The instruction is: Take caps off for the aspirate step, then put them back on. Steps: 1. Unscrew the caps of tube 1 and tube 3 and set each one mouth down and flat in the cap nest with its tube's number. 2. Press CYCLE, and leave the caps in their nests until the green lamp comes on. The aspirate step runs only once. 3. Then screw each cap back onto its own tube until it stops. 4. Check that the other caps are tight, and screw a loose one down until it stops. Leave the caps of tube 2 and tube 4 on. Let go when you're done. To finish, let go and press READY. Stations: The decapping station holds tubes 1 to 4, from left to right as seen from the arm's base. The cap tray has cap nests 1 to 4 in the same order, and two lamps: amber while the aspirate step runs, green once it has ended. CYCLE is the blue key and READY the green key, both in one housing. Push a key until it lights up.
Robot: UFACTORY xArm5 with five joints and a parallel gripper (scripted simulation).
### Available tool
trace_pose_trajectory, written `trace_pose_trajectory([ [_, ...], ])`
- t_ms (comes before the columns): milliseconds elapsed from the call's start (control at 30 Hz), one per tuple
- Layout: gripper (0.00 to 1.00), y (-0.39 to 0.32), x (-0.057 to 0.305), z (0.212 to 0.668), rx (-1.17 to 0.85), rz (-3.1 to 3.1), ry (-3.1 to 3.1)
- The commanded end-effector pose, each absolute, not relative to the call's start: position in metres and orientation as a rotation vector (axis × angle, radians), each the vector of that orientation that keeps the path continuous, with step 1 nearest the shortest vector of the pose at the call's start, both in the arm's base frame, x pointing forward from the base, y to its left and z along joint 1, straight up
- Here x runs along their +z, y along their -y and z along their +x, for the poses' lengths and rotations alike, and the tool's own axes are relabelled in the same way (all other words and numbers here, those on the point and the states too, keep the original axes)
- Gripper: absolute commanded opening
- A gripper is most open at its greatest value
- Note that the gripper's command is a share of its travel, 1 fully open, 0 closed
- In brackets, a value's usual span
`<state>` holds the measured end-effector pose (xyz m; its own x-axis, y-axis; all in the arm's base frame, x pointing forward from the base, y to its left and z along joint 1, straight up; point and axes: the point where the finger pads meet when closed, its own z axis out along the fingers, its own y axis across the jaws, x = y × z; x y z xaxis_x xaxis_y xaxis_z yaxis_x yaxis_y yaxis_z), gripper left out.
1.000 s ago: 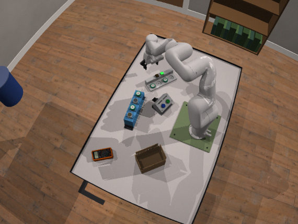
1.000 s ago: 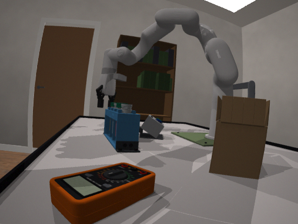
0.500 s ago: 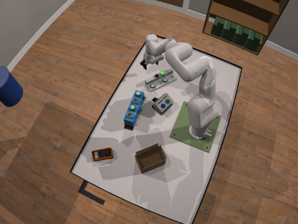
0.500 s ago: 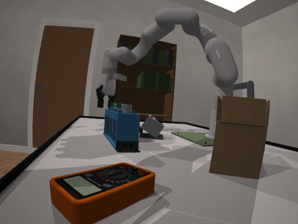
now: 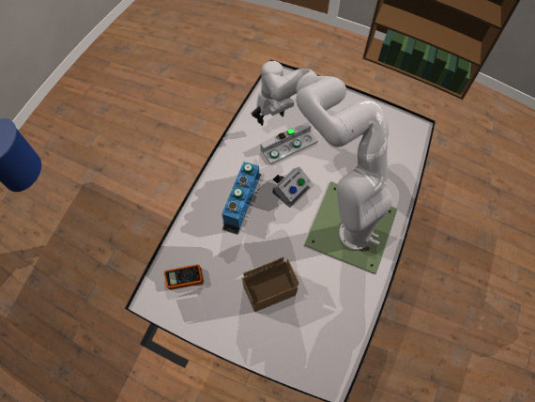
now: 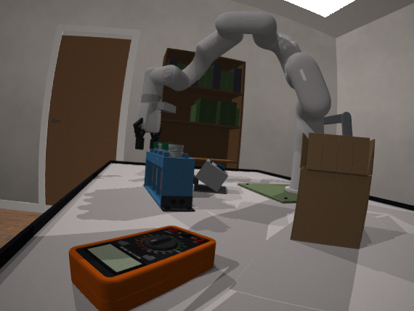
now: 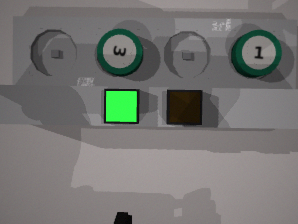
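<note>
My gripper (image 5: pixel 269 114) is open and empty. It hangs above the table on the far side of the grey cap tray (image 5: pixel 287 142), and it also shows in the exterior view (image 6: pixel 145 139). In the wrist view the green cap marked 3 (image 7: pixel 119 51) and the green cap marked 1 (image 7: pixel 257 53) lie flat in their nests, with an empty nest (image 7: pixel 187 53) between them. The green lamp (image 7: pixel 121 106) is lit and the amber lamp (image 7: pixel 184 106) is dark. On the blue decapping station (image 5: pixel 240 197), tube 1 (image 5: pixel 233 205) and tube 3 (image 5: pixel 243 180) stand open. Tube 2 (image 5: pixel 237 193) and tube 4 (image 5: pixel 249 168) carry green caps.
The key housing (image 5: pixel 293 184) with the blue key (image 5: pixel 293 190) and the green key (image 5: pixel 301 181) stands between the station and the arm's base; neither key looks lit. An orange multimeter (image 5: pixel 183 276) and an open cardboard box (image 5: pixel 270 284) sit near the table's front.
</note>
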<state>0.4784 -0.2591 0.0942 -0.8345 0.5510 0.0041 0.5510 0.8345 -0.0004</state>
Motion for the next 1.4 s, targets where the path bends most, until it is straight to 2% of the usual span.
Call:
trace_pose_trajectory([
  [0,1.0,0.26,0.096,0.48,0.0,-0.904,3.01],
  [533,1.0,0.26,0.096,0.48,0.0,-0.904,3.01],
  [567,0.46,0.254,0.101,0.476,0.0,-0.904,3.009],
  [1367,0.46,0.162,0.168,0.414,0.0,-0.904,3.009],
])
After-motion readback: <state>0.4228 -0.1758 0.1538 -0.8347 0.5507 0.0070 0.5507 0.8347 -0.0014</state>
